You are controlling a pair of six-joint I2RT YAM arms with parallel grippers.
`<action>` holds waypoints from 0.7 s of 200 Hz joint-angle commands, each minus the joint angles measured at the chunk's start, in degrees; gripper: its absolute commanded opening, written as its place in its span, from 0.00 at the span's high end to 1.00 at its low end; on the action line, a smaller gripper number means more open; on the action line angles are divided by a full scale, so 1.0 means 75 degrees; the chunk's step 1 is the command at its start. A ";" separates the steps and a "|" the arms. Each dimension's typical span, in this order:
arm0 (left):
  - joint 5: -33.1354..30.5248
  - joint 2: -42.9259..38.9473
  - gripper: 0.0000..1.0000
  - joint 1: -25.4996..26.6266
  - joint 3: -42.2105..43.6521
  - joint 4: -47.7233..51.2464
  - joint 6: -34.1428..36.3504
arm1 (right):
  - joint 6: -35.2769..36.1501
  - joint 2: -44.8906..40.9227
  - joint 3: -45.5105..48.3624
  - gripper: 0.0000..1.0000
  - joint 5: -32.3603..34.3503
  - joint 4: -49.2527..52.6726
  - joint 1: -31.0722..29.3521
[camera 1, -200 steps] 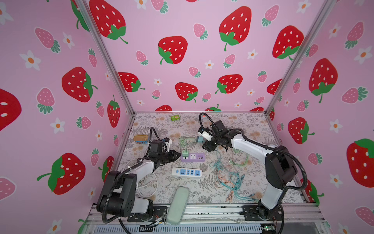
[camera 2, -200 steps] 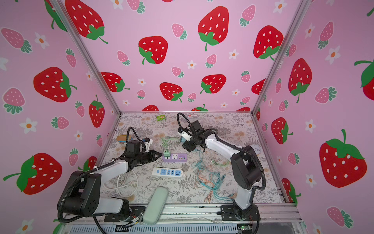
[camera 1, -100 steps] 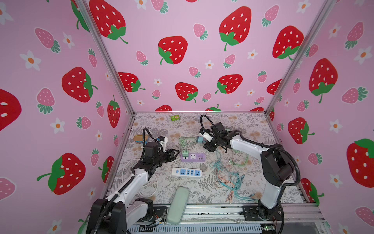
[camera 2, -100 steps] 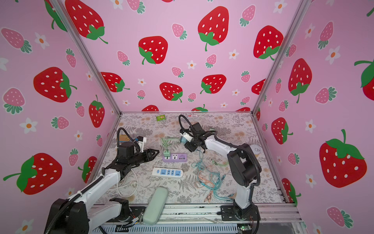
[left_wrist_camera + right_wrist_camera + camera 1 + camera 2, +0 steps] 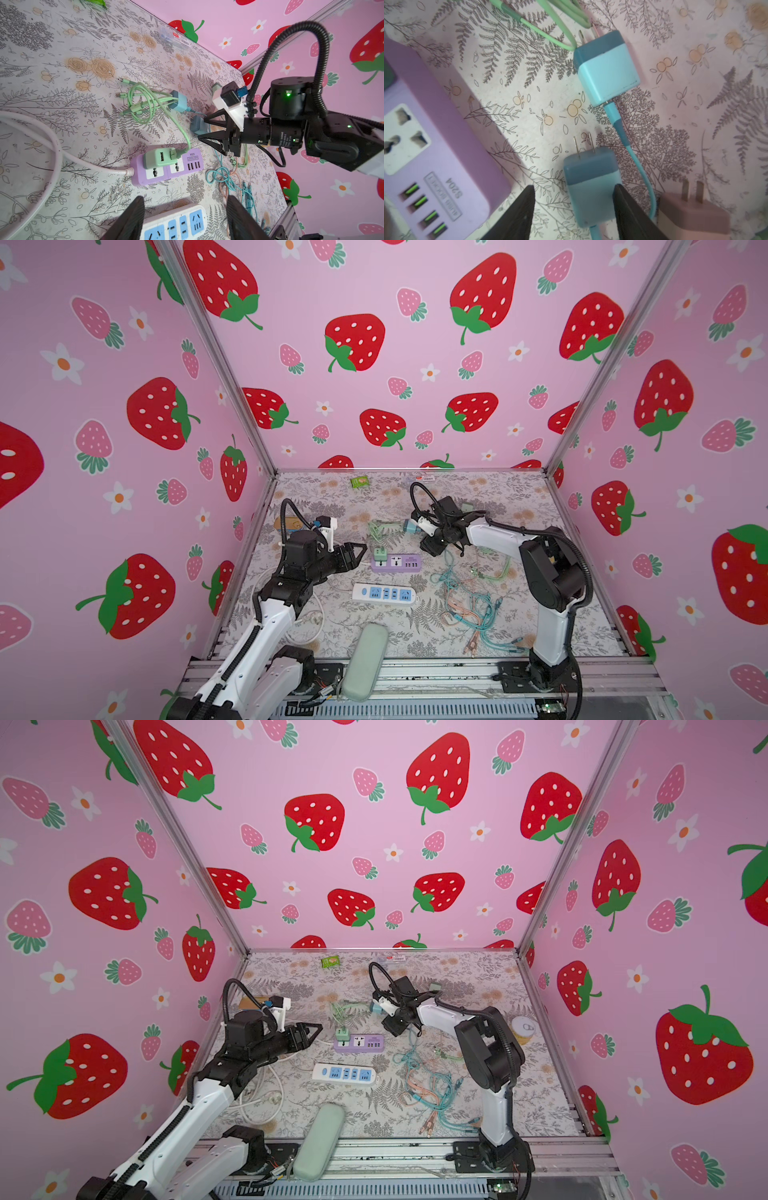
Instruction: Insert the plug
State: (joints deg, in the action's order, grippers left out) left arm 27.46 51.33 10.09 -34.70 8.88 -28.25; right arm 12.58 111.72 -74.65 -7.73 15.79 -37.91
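The left gripper [image 5: 360, 554] has been drawn back from the purple power strip [image 5: 139, 176], and its fingers have been spread wide with nothing between them. The right gripper [image 5: 574, 188] has been brought astride a blue plug [image 5: 588, 166], with its jaws apart. That boxy, two-tone plug lies on the floral cloth [image 5: 529, 104] near the strip, with its metal prongs bare. A gap is seen at one black finger [image 5: 519, 214]; contact at the other cannot be told. A green plug [image 5: 160, 156] is seated in the strip. A pink plug [image 5: 691, 214] is cut off at the frame edge.
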 commanded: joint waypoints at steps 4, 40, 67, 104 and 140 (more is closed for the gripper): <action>0.0082 -0.0198 0.33 0.0053 -0.0473 0.0503 0.0135 | -0.0007 0.0207 -0.0130 0.38 0.0126 0.0058 0.0109; 0.0112 -0.0405 0.33 0.0055 -0.0629 0.0766 0.0224 | 0.0034 0.0392 -0.0217 0.38 0.0168 0.0086 0.0179; 0.0122 -0.0469 0.33 0.0060 -0.0638 0.0796 0.0223 | 0.0020 0.0455 -0.0207 0.40 0.0112 0.0087 0.0196; 0.0156 -0.0470 0.33 0.0050 -0.0648 0.0808 0.0245 | 0.0039 0.0455 -0.0155 0.46 0.0092 0.0079 0.0208; 0.0194 -0.0533 0.33 0.0050 -0.0686 0.0865 0.0248 | -0.0001 0.0455 -0.0107 0.53 0.0000 0.0006 0.0215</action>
State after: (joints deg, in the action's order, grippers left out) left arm 27.68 48.29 10.22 -37.12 14.50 -27.18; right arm 12.69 114.65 -74.89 -6.92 15.66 -36.60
